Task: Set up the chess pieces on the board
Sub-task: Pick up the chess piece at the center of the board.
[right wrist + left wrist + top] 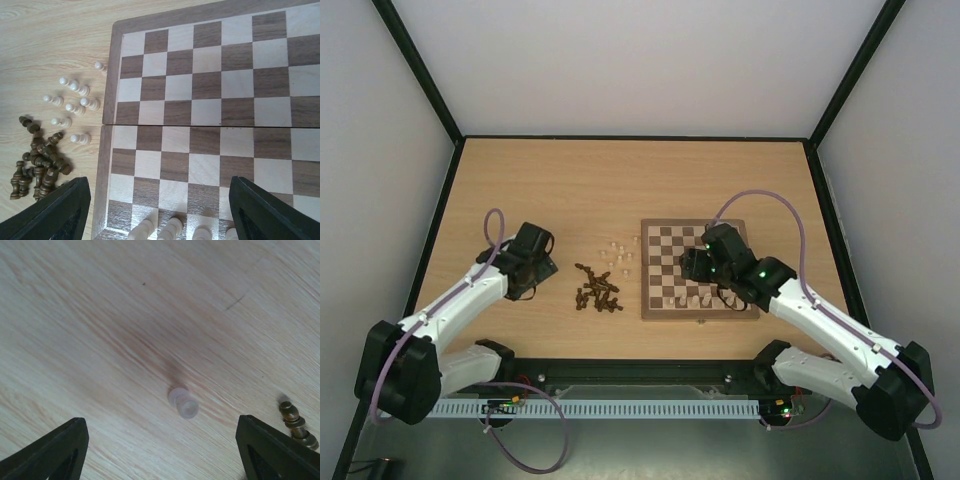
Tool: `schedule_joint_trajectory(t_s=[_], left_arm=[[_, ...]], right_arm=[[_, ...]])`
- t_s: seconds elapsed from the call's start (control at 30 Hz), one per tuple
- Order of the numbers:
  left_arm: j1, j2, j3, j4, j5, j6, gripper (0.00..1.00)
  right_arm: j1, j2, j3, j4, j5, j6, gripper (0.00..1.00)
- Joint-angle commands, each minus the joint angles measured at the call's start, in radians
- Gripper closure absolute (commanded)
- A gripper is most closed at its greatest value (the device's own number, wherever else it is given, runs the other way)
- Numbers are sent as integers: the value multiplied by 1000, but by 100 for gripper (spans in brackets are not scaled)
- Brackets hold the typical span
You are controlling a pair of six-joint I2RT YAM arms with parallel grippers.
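Cream wooden chess piece (183,403) stands upright at one o'clock of your left gripper (160,432), jaws spread and empty.

The arms (460,297) have white links, black joints (400,365), looping lilac cables (760,193) and small green lights (761,270).

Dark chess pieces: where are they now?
Top view: the dark pieces lie heaped on the table left of the board, just below the loose pale pieces.
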Motion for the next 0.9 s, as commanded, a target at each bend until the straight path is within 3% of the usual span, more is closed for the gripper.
schedule_joint_trajectory(t_s=[0.0, 0.13, 0.3, 0.67, 0.77, 0.87], left_arm=[[-9, -40, -52, -5, -43, -73, 18], [-13, 22, -50, 19, -49, -66, 28], [-29, 76, -61, 81, -37, -61, 31], [-32, 138, -64, 136, -26, -37, 46], [-32, 165, -63, 155, -20, -33, 51], [-32, 191, -56, 171, -7, -28, 64]], right_arm=[[-4, -32, -44, 21, -47, -26, 23], [-4, -44, -70, 37, -60, -25, 23], [-4, -56, -80, 38, -61, -26, 23], [-4, -48, -84, 49, -69, -26, 23], [-4, -42, -86, 52, -72, -25, 23], [-5, -41, -88, 54, -72, -25, 23]])
